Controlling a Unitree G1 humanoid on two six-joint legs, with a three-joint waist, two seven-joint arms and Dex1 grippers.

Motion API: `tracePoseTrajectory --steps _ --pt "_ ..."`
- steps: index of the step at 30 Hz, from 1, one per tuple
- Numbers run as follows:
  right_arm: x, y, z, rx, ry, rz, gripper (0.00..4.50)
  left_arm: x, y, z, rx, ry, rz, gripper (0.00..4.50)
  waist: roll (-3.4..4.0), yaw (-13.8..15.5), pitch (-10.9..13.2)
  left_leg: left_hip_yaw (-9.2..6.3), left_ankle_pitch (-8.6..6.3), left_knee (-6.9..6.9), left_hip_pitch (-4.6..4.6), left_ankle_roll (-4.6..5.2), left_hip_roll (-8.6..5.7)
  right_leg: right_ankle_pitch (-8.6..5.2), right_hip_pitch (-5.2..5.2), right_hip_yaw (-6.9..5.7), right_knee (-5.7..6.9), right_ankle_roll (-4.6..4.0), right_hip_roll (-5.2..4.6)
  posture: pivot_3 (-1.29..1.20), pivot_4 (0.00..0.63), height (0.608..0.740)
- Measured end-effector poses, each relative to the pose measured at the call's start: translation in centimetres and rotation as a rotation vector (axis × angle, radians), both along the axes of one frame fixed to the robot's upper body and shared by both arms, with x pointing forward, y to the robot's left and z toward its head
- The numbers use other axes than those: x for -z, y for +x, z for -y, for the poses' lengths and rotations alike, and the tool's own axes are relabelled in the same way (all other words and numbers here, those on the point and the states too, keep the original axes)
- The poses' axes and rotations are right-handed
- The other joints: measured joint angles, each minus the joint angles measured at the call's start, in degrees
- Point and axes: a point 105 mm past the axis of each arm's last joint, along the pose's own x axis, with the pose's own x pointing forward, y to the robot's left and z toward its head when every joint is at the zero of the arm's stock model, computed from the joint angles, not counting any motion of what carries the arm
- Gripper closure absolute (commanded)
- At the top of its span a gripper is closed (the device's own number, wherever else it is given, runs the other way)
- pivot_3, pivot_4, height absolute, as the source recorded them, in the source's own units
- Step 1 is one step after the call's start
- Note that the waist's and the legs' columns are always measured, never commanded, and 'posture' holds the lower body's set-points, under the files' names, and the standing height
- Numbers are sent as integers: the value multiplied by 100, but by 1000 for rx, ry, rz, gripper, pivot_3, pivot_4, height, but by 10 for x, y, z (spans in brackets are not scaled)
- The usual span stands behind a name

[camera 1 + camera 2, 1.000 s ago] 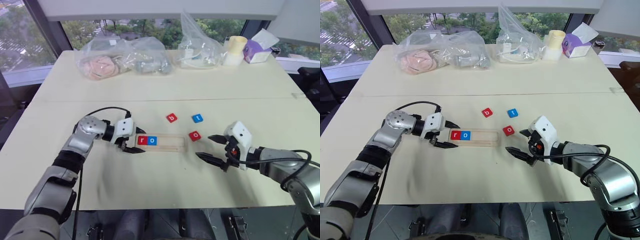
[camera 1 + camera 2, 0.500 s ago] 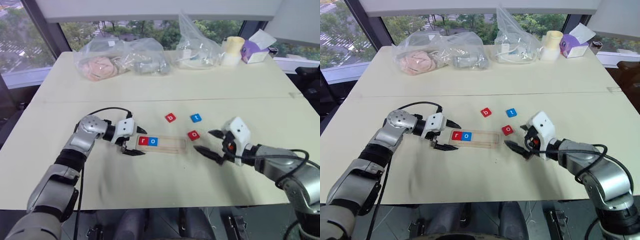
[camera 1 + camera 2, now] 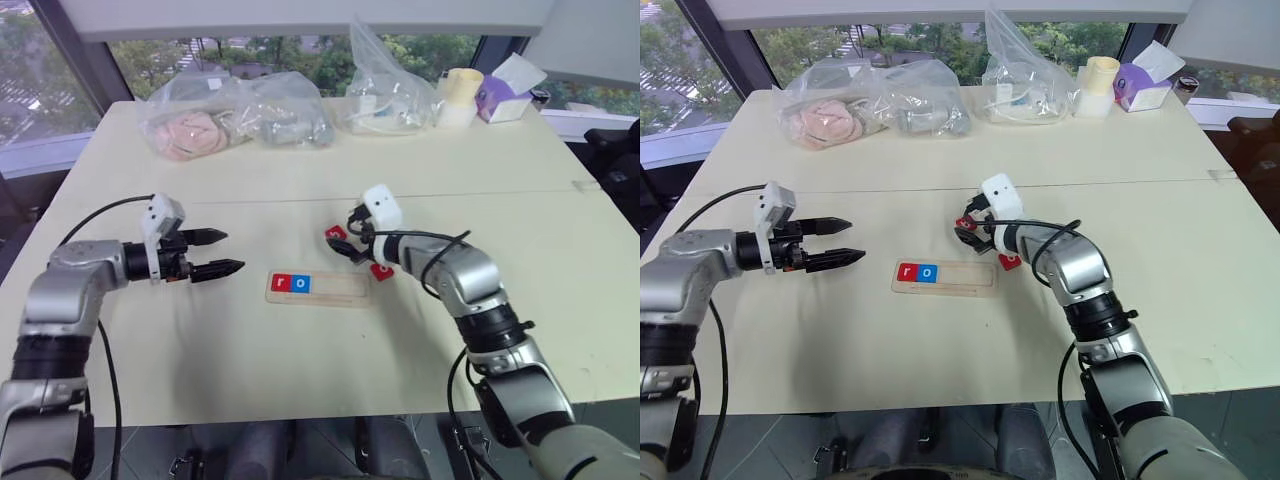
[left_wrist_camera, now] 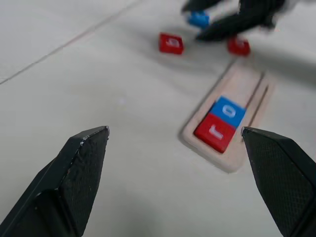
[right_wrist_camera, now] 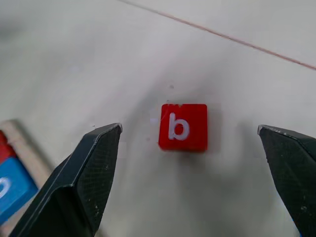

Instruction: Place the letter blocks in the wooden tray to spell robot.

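**Two letters sit in the tray, right claw hangs over the "b"**

The wooden tray (image 3: 318, 288) lies on the table (image 3: 250, 370), and I use it as the landmark. At its left end two letter blocks lie side by side and touching: the red "r" block (image 3: 279, 283) is the outermost and the blue "o" block (image 3: 301, 284) is next to it on the right. The remaining part of the slot is bare wood.

Beyond the right half of the tray, the right gripper (image 3: 343, 241) has its fingers spread wide, and they hold nothing. The red "b" block (image 5: 183, 127) lies flat on the table between the two fingers. A second red block (image 3: 382, 271) lies just beside the right end of the tray.

To the left of the tray, well apart from it, the left gripper (image 3: 220, 253) points toward the tray, its fingers also spread and pinching nothing.
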Motion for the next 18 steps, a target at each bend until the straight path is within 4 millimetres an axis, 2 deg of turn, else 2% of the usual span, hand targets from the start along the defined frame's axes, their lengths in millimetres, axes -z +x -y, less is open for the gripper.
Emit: tracePoseTrajectory --steps 5,7,10,15,18 --pt "8 8 -20 30 -13 -3 0 -7 -14 12 -87 -99 9 22 1 -21 0 -1 12 -2 10 -21 -1 4 -2 2 6 -6 12 0 150 740" --pt "12 10 -21 46 -25 -4 0 -6 -17 15 -105 -111 4 22 1 -13 0 2 18 -3 10 -30 -1 5 -1 1 6 -10 21 0 150 740" --pt "20 14 -24 61 -37 -14 839 -7 -21 13 -143 -106 6 0 1 -25 -1 4 21 -3 14 -34 2 11 -2 2 7 -20 27 0 150 740" --pt "20 16 -28 53 -56 8 3346 -11 -22 7 -164 -71 13 0 2 -27 -1 7 22 -5 16 -35 4 11 -2 2 7 -22 31 0 150 740" --pt "20 16 -30 52 -62 18 3334 -14 -20 7 -168 -66 28 0 2 -27 -1 8 22 -8 16 -35 4 11 -4 2 6 -22 31 0 150 740"
